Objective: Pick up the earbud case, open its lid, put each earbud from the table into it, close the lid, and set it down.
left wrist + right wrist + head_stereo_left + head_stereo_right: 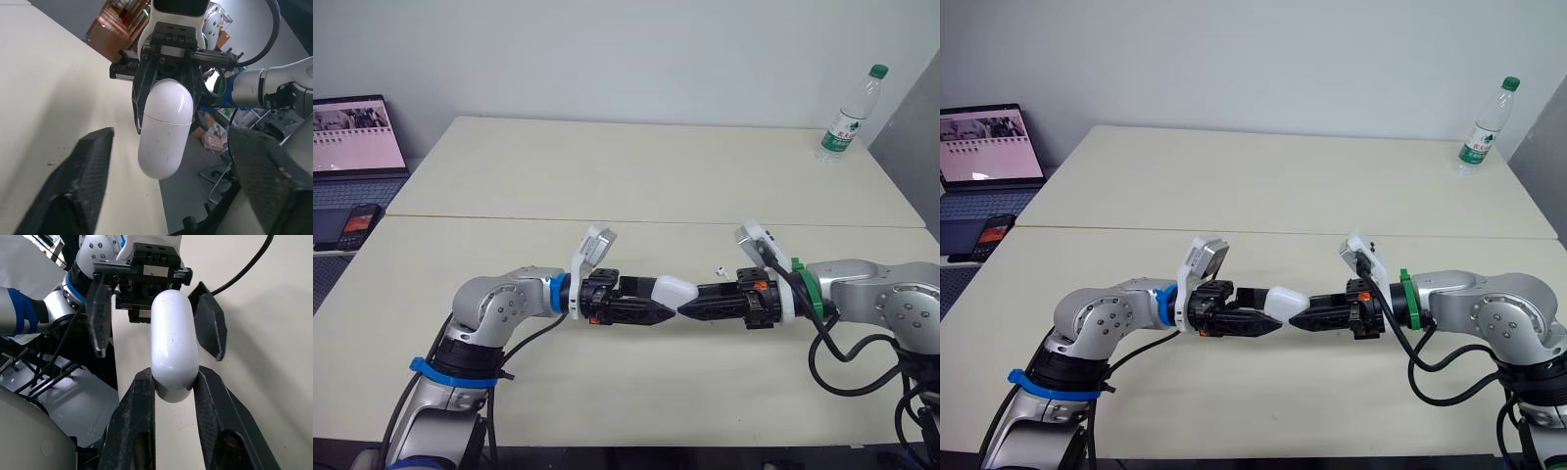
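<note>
The white earbud case (674, 290) hangs a little above the table (636, 176) at its front middle, lid closed. My right gripper (173, 377) is shut on one end of it, its black fingers (139, 406) pressed to both sides. From the opposite side my left gripper (171, 134) stands open, its two fingers (93, 161) spread wide around the case's other end without touching it. A tiny white piece (718, 269), seemingly an earbud, lies on the table just behind the right gripper.
A water bottle (849, 115) stands at the table's far right corner. To the left, off the table, are an open laptop (352, 137) and a phone (357, 227). A seam crosses the table behind the grippers.
</note>
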